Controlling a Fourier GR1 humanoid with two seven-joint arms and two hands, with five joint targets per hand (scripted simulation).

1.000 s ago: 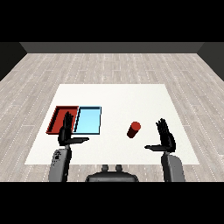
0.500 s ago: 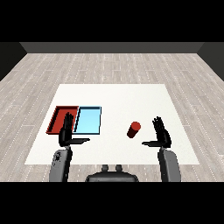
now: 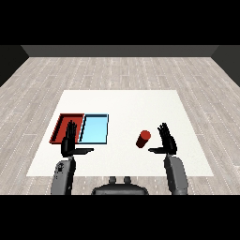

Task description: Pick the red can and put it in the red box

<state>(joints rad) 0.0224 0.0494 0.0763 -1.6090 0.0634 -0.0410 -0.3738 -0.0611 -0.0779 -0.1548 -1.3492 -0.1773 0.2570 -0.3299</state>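
Our right hand (image 3: 167,141) has its fingers straight and released, thumb pointing inward, holding nothing. Just beside it, apart from the thumb, the red can (image 3: 143,138) stands on the white table (image 3: 122,103). Our left hand (image 3: 70,142) is likewise released, overlapping the near edge of the red tray (image 3: 61,125), with the light blue tray (image 3: 95,129) alongside

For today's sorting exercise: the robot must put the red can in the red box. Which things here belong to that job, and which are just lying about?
Belongs to the job:
red can
red tray
right hand

Just lying about:
light blue tray
left hand
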